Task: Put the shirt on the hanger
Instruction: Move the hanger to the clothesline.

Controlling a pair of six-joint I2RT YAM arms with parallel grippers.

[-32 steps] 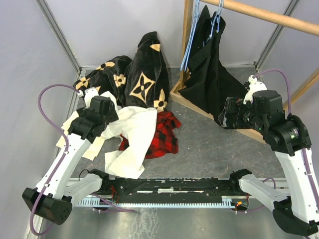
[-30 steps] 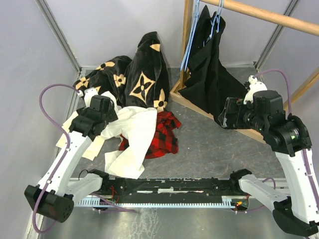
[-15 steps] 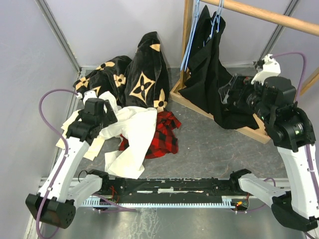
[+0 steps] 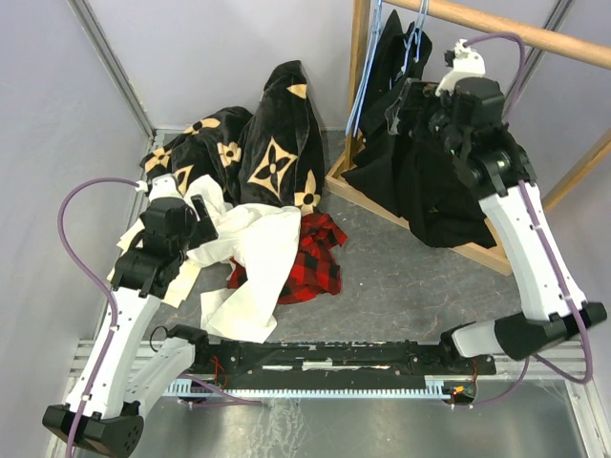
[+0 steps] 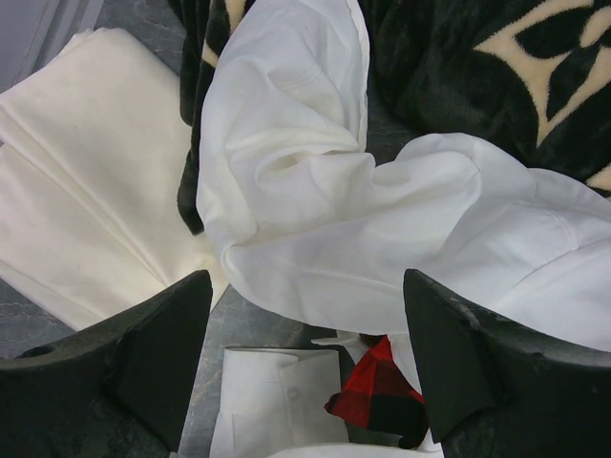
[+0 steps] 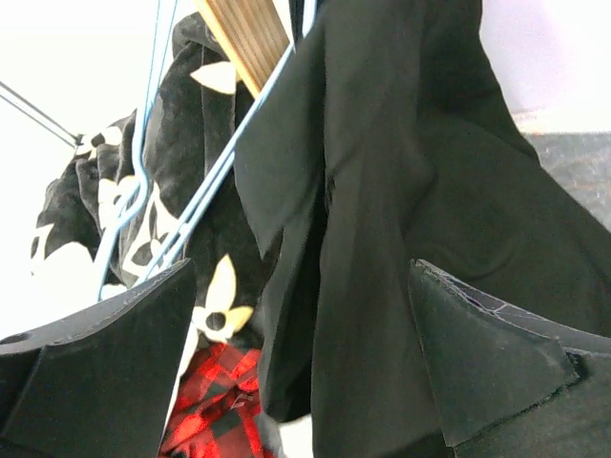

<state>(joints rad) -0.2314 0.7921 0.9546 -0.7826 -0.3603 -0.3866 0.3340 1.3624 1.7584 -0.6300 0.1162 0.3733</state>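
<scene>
Both pairs of jaws stand spread wide with nothing between them. Nearest, the left gripper hovers over the shirt, which lies crumpled on the table at the left. One fold is draped on the red-and-black plaid shirt and its upper edge is against the black flowered garment, with a cream folded cloth just beside it. A pinch made here would likely land mid-fabric rather than on collar or shoulder, so the shirt could come up as a bundle, or drag plaid cloth along. Thin fabric like this may also slip from a shallow grip. Farther back, the right gripper is raised toward the rack, facing the hanging black garment. The hanger, thin light-blue wire, hangs just left of that garment below the wooden rail. Closing there risks catching black cloth instead of wire. Several blue wires run close together, so the fingers could seize the wrong one or knock the hanger swinging.
</scene>
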